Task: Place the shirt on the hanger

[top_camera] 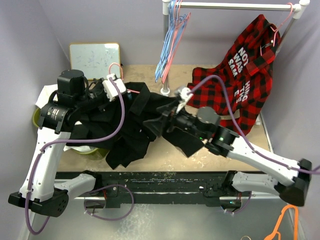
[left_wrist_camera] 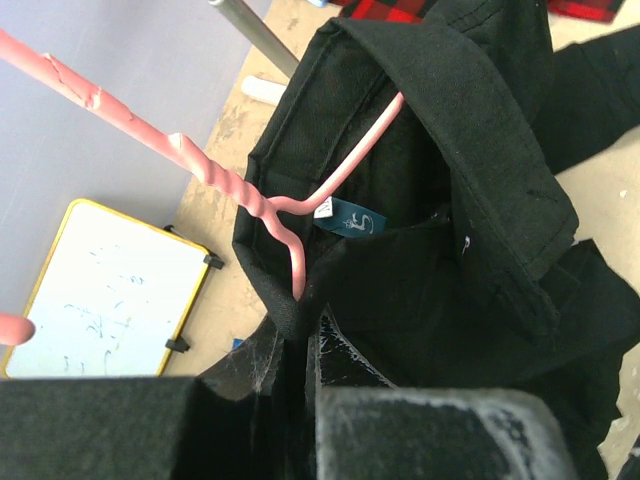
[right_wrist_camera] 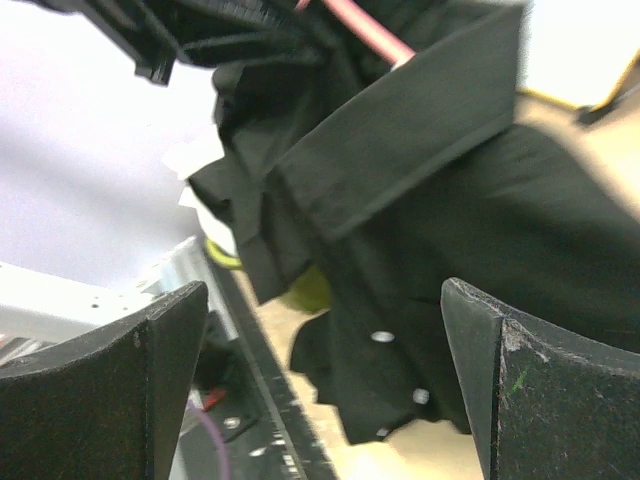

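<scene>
The black shirt (top_camera: 130, 125) hangs in a bunch from my left gripper (top_camera: 124, 94) above the table's left middle. The pink hanger (left_wrist_camera: 250, 195) runs inside its collar (left_wrist_camera: 470, 120); its hook (top_camera: 116, 67) sticks out toward the back. In the left wrist view my left gripper (left_wrist_camera: 305, 345) is shut on the shirt's cloth, below the hanger's wire. My right gripper (top_camera: 150, 122) is open just right of the hanging shirt. In the right wrist view its fingers (right_wrist_camera: 130, 385) stand wide apart, with the shirt's button placket (right_wrist_camera: 390, 340) beyond them and nothing between them.
A red-and-black plaid shirt (top_camera: 240, 85) hangs from the rail (top_camera: 235, 6) at the back right. Light-blue hangers (top_camera: 167, 45) hang by the rack post. A whiteboard (top_camera: 95, 60) leans at the back left. An orange hanger (top_camera: 285, 220) lies at the front right.
</scene>
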### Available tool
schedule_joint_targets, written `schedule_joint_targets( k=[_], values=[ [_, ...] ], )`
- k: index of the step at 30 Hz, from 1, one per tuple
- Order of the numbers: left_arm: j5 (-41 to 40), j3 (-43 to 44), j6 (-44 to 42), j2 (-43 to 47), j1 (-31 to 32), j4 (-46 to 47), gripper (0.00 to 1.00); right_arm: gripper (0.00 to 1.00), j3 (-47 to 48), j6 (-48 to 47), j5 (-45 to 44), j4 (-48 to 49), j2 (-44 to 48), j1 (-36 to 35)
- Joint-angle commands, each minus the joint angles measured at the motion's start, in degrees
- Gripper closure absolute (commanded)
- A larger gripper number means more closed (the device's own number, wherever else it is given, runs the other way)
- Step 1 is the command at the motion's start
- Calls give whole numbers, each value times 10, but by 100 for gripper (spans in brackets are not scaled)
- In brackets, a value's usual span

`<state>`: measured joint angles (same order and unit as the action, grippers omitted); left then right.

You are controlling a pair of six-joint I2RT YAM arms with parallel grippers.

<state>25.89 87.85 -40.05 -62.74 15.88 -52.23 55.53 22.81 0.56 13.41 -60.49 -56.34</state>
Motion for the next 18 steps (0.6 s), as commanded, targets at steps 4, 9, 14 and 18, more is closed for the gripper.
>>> schedule_joint_targets(
  k=[4, 9, 14, 18],
  values=[
    [42, 8, -137, 12, 2, -43, 100, 0, -123, -131, -181, 29, 140, 31],
    [57, 48, -161, 5, 2, -76, 100, 0, -237, -193, -128, 106, 193, 31],
    [85, 90, -185, 0, 3, -118, 100, 0, -267, -212, -86, 129, 188, 31],
    [125, 106, -248, 1, 3, -182, 100, 0, -285, -231, -24, 196, 199, 31]
  ],
)
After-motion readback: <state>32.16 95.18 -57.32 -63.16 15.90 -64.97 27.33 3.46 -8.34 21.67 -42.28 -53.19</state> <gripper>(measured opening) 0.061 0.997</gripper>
